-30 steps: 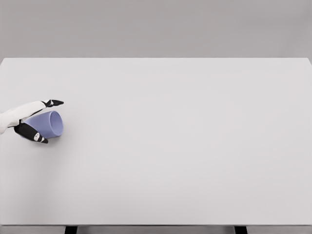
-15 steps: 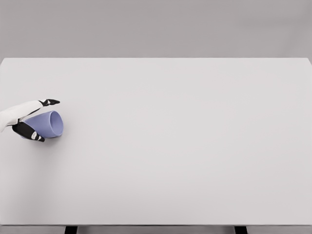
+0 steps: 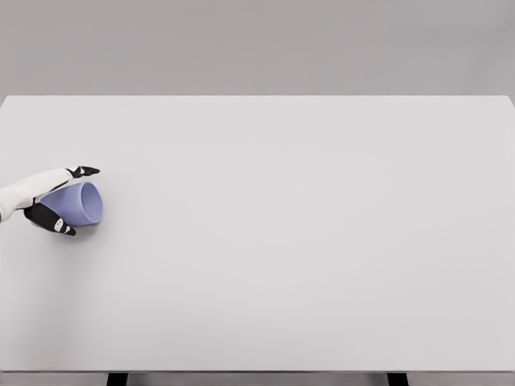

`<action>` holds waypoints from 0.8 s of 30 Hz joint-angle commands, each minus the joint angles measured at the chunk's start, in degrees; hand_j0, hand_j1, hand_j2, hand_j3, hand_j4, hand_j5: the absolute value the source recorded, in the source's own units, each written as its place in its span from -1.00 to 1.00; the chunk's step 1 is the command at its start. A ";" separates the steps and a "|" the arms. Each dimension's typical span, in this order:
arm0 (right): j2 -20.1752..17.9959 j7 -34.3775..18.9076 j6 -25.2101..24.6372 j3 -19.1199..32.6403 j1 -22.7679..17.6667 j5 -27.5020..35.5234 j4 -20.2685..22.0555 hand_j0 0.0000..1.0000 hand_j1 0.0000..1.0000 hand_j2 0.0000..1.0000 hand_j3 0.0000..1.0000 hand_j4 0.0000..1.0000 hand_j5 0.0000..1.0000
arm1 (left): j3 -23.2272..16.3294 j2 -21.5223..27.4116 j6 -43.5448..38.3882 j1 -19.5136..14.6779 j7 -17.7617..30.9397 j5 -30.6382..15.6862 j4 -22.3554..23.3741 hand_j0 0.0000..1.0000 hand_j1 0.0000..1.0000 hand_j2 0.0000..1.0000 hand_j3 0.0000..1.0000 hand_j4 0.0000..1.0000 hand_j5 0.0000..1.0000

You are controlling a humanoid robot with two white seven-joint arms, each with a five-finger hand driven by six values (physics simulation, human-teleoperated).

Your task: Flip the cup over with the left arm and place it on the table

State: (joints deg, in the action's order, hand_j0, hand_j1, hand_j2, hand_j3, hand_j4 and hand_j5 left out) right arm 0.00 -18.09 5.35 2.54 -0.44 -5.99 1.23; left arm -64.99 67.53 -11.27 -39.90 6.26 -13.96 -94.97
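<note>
Where the white desk (image 3: 306, 241) meets the picture's left edge, the left hand (image 3: 50, 199) reaches in from the side and is held open around a pale blue cup (image 3: 79, 203). This cup lies on its side, its open mouth turned toward the right and its base hidden behind the palm. One dark-tipped finger (image 3: 84, 170) stretches along the top of the cup, while another finger (image 3: 55, 222) curls under its near side, with a gap still left between the upper finger and the cup. Whether the cup touches the desk or hangs just above it cannot be told. Two dark desk legs (image 3: 117, 378) show at the bottom edge.
</note>
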 commanded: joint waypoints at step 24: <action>0.00 -0.02 0.01 0.01 0.00 0.01 0.00 1.00 1.00 1.00 1.00 1.00 1.00 | -0.58 -0.12 2.47 -0.61 -0.02 -0.10 -0.31 0.04 0.04 0.04 0.04 0.04 0.04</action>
State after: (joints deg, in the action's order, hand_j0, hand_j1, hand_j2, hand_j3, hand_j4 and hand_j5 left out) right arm 0.00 -18.09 5.35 2.54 -0.44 -5.99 1.23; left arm -65.60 67.26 -9.36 -40.95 6.78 -14.06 -95.19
